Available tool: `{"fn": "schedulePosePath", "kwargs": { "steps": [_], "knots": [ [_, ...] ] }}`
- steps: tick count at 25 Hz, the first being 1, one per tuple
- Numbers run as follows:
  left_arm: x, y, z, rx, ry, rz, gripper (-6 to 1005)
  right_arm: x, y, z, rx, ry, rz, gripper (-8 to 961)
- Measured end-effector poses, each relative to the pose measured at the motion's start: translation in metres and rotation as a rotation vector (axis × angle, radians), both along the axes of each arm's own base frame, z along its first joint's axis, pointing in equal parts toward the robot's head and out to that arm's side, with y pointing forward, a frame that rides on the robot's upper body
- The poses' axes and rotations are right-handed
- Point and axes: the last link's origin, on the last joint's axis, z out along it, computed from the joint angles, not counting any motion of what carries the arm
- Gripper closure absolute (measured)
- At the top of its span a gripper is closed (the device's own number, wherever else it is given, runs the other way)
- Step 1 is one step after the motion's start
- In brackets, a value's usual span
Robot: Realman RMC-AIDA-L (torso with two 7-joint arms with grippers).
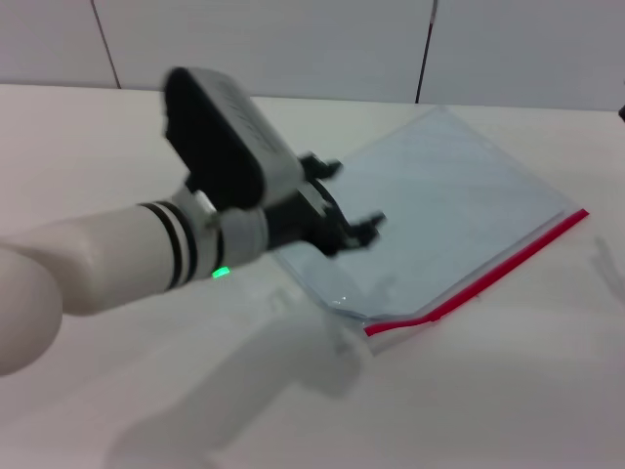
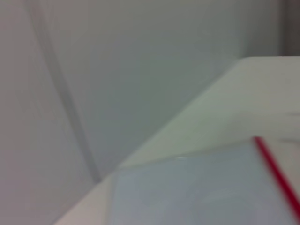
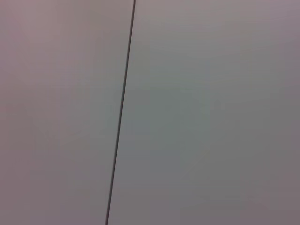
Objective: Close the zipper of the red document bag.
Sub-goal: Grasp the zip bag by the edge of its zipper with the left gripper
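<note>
A pale, off-white table fills the head view, its far edge meeting a wall of light grey panels split by thin dark vertical seams. The right wrist view shows only such panelling and one seam. Soft, even light casts faint grey shadows toward the table's near edge.

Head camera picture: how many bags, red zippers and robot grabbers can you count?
Bags: 1, the red document bag, lying flat on the table.
Zippers: 1, the zipper along the bag's near edge.
Grabbers: 1, the left gripper, open above the bag's left part.
The right gripper does not show.
Total: 3
</note>
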Motion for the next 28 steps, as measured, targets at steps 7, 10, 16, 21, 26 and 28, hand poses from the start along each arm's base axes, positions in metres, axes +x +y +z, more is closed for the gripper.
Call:
{"fn": "schedulePosePath", "kwargs": {
  "steps": [7,10,16,21,26,28],
  "knots": [
    [0.027,-0.034,-0.012,-0.151,0.210,-0.091,183,0.001,0.000,0.001,0.003,-0.004,-0.001,73],
    [0.032,-0.043,-0.018,-0.187,0.275,-0.109,190,0.001,0.000,0.001,0.003,-0.004,-0.002,73],
    [0.036,-0.059,-0.026,-0.265,0.368,-0.129,203,-0.001,0.001,0.000,-0.001,-0.006,0.005,73],
    [0.029,-0.058,-0.030,-0.261,0.423,-0.157,215,0.000,0.001,0.000,0.000,-0.006,0.004,74],
    [0.017,-0.051,-0.037,-0.234,0.454,-0.200,226,-0.002,0.002,0.000,0.000,-0.005,0.008,74],
    [0.014,-0.049,-0.040,-0.219,0.457,-0.215,231,-0.002,0.002,0.000,0.001,-0.004,0.008,74]
  ]
}}
